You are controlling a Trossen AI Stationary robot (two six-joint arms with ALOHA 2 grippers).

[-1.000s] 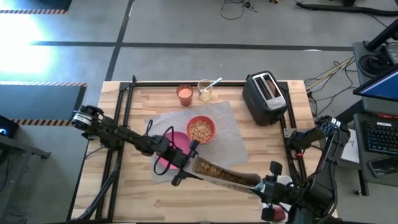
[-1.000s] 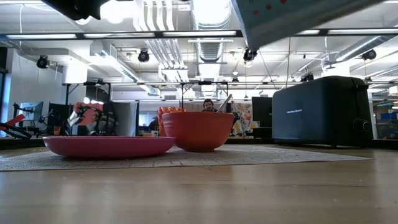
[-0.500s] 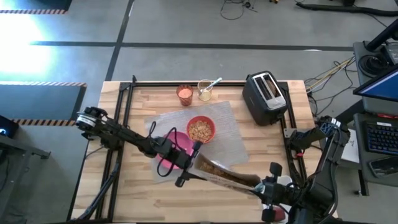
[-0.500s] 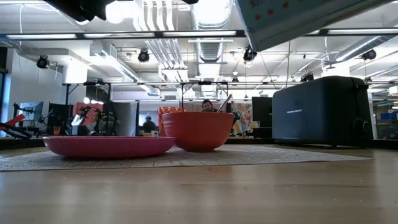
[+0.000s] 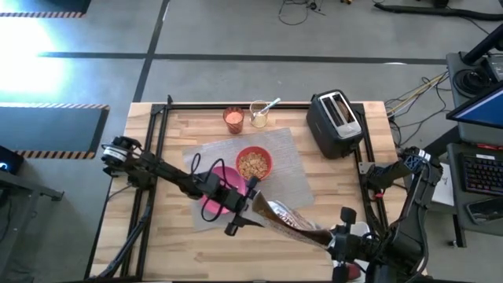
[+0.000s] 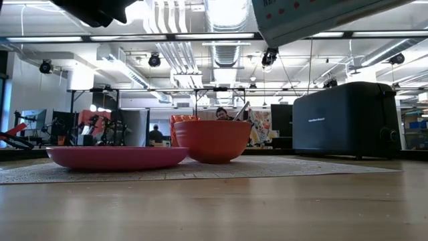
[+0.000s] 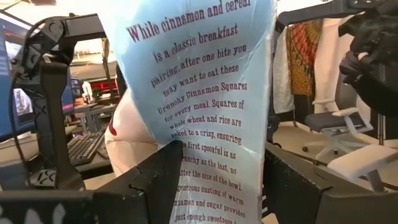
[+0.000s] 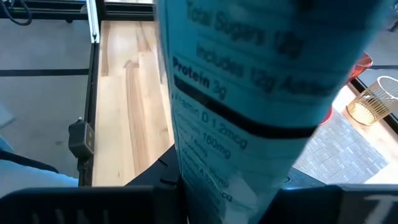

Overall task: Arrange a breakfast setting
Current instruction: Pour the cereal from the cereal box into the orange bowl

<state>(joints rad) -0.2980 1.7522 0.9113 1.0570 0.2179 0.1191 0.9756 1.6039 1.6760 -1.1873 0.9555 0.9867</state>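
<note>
A light-blue cereal box (image 5: 289, 220) hangs above the table's near middle, held at its right end. My left gripper (image 5: 244, 211) is part open around its left end and my right gripper (image 5: 334, 238) is shut on its right end. The orange-red bowl (image 5: 254, 163), filled with cereal, and the pink plate (image 5: 222, 187) rest on the grey mat (image 5: 287, 169). The small orange cup (image 5: 233, 119) stands at the far edge beside a glass holding the metal spoon (image 5: 269, 104). Apple and toast are out of view. My left gripper has the box's left end between its two open fingers (image 7: 155, 183), which stand on either side of the printed blue panel (image 7: 208, 143). It comes level from the table's left. The box is clear of the table. My right gripper pinches the box's right end between its two fingers, either side of the nutrition panel (image 8: 217, 155). It comes from the table's near right. The box runs away from it along the fingers' line, clear of the table.
A black toaster (image 5: 335, 122) stands at the far right of the table. In the low view the plate (image 6: 117, 157), the bowl (image 6: 212, 140) and the toaster (image 6: 348, 120) stand below the raised box (image 6: 321, 17). Bare wood lies along the near edge.
My left gripper has gone a little toward the table's right. The box has turned about its length between the two grippers and shows a narrower face from above. Its right end has stayed where it was.
</note>
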